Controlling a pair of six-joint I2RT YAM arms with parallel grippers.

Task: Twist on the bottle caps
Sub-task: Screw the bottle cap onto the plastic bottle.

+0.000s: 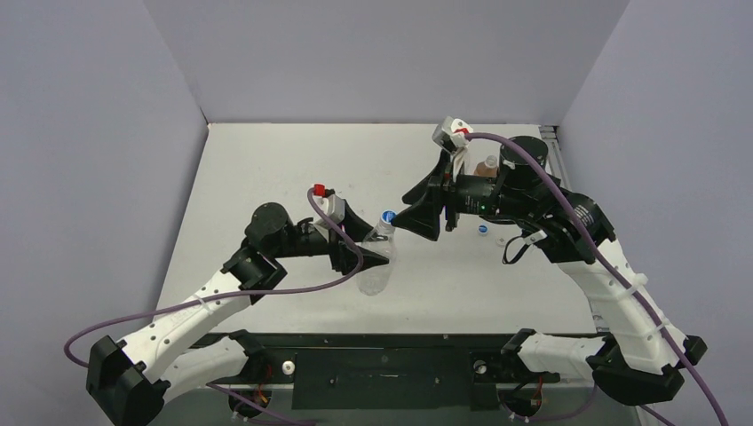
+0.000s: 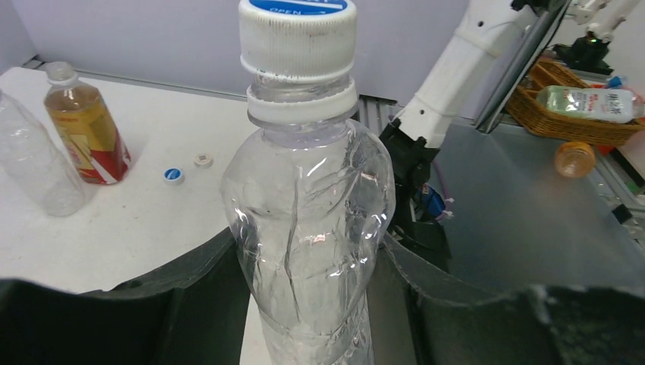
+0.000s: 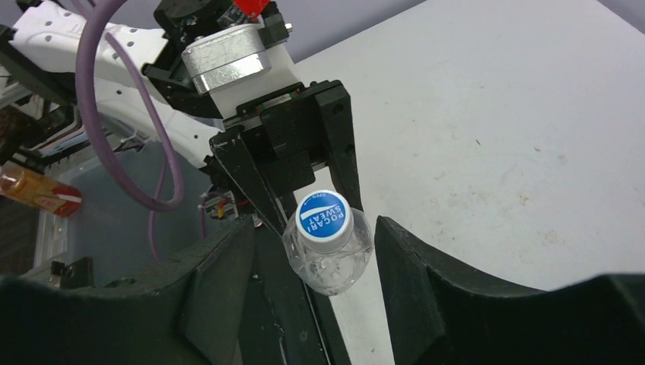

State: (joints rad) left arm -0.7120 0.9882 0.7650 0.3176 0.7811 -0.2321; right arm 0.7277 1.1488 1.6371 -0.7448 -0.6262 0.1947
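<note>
The clear bottle (image 1: 377, 257) was held above the middle of the table (image 1: 266, 177), and the left gripper (image 1: 371, 256) was clamped on its body. The blue-and-white cap (image 3: 322, 215) sat on the neck. The right gripper (image 3: 310, 251) was just short of the cap with its jaws apart.

Hazards, as I judged them:
- The cap looked only loosely seated. A turn started off-axis could cross the threads.
- The bottle wall was thin and creased. It could buckle or rotate inside the left grip, so the cap would spin the bottle instead of tightening.
- Uneven jaw contact could knock the cap off the neck.

Surroundings: the amber bottle (image 2: 84, 125) and a second clear bottle (image 2: 34, 167) stood at the far right, well apart from the work. A small blue cap (image 2: 173, 176) and a pale cap (image 2: 203, 160) lay loose near them. Nothing stood between the jaws and the cap. The right arm hid much of that far-right group from the top view.
</note>
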